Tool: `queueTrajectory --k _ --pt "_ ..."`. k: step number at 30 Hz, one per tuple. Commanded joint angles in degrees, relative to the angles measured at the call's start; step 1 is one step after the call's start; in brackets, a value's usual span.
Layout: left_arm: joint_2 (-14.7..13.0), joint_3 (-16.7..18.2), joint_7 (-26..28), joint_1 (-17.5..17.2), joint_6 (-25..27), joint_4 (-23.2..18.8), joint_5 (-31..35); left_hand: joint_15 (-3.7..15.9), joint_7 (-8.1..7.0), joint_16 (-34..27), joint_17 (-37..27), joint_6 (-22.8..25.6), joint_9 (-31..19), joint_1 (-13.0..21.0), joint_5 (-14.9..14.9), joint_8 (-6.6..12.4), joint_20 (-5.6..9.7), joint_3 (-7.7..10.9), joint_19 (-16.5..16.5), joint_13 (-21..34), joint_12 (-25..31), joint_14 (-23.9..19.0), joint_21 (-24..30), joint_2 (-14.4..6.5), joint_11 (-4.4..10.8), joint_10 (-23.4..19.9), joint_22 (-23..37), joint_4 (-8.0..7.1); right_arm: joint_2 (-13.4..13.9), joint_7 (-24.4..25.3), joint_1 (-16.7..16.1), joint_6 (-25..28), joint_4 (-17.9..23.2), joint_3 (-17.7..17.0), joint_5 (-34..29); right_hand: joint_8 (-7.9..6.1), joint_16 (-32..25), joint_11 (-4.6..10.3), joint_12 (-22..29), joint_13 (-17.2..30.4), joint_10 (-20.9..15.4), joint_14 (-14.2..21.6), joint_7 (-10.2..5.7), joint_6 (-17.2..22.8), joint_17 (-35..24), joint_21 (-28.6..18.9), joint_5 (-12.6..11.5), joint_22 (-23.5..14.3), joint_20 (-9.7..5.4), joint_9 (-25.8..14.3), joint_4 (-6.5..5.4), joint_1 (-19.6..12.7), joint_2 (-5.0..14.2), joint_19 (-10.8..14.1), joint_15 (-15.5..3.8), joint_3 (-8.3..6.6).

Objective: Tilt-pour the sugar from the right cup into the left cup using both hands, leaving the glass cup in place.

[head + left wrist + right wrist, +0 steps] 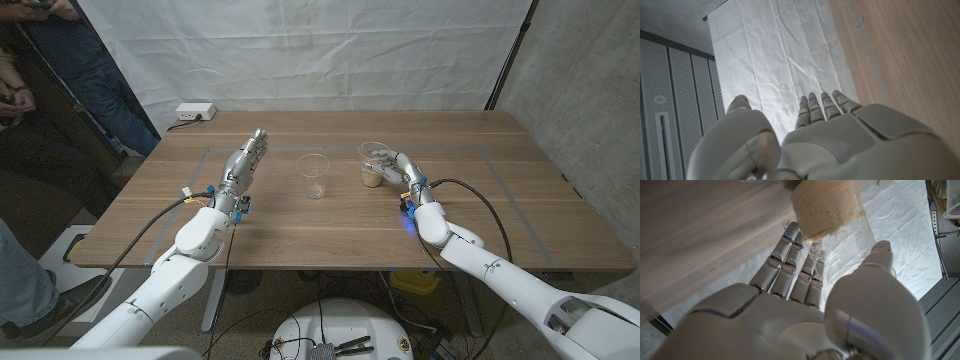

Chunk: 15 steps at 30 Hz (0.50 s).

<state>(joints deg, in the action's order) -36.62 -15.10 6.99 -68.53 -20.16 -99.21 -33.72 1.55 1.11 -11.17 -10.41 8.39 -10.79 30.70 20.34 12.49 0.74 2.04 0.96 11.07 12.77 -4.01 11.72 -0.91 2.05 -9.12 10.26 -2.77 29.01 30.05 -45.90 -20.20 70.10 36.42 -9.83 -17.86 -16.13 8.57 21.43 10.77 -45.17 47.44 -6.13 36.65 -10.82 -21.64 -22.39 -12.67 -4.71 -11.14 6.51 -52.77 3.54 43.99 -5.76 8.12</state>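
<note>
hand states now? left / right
Left hand: open, fingers straight, holding nothing, apart from the empty cup.
Right hand: wrapped around the sugar cup, holding it.

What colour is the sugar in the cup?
Light tan, like sand. The sugar shows best in the right wrist view, inside the clear cup.

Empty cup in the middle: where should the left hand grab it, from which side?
Take the empty cup around its mid-wall, coming in from the robot's left, where the left hand already stands open beside it. It's upright, round and tapered, so a side wrap probably suits best and leaves the rim free for sugar from the right cup, held by the right hand.
</note>
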Motion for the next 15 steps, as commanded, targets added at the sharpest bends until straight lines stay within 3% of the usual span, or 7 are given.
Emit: queueTrajectory --k 1,9,15 --pt "-2.00 -0.40 1.05 0.44 3.55 -0.99 2.03 -0.56 0.14 0.44 -0.03 -2.01 -0.18 3.06 -0.27 -0.79 -1.57 0.32 -0.01 0.13 -0.79 0.60 -0.13 0.64 -0.36 1.71 0.07 1.76 1.03 0.82 -1.71 -1.99 3.33 -1.87 1.31 0.09 -0.22 -0.47 0.05 0.18 -0.60 0.77 0.59 0.66 -0.39 -0.63 0.40 -0.34 -7.54 -0.18 0.24 -1.55 1.42 0.72 -7.34 -0.54" --pt "-4.39 -0.46 4.56 -0.29 7.73 -3.75 6.11 -2.48 1.57 0.32 -0.11 -5.37 -0.28 8.44 -0.53 -1.55 -1.54 1.01 1.80 0.26 -1.24 0.57 0.33 1.64 -2.11 3.32 0.11 5.01 2.11 -0.58 -2.71 -1.56 6.41 -2.84 1.47 1.47 1.13 -1.54 -1.20 0.29 0.91 -0.79 1.80 -0.66 -0.44 -0.27 1.36 -0.41 -7.42 -0.16 0.00 -1.61 1.55 -0.41 -6.97 -0.21" --pt "-9.28 -0.10 5.43 -1.20 13.02 -7.17 9.77 -3.60 2.47 0.83 -0.27 -8.82 -0.34 11.65 -0.88 -2.12 -2.16 1.62 0.33 0.43 -1.74 2.73 -0.27 1.61 -2.89 5.95 0.22 6.72 2.57 -0.58 -3.42 -1.71 7.98 -3.58 1.00 2.26 1.99 -2.03 -1.94 0.34 1.74 -2.07 2.11 -1.33 -0.53 0.03 1.95 -0.37 -7.21 -0.18 -0.47 -0.93 1.54 -1.18 -6.83 0.25"
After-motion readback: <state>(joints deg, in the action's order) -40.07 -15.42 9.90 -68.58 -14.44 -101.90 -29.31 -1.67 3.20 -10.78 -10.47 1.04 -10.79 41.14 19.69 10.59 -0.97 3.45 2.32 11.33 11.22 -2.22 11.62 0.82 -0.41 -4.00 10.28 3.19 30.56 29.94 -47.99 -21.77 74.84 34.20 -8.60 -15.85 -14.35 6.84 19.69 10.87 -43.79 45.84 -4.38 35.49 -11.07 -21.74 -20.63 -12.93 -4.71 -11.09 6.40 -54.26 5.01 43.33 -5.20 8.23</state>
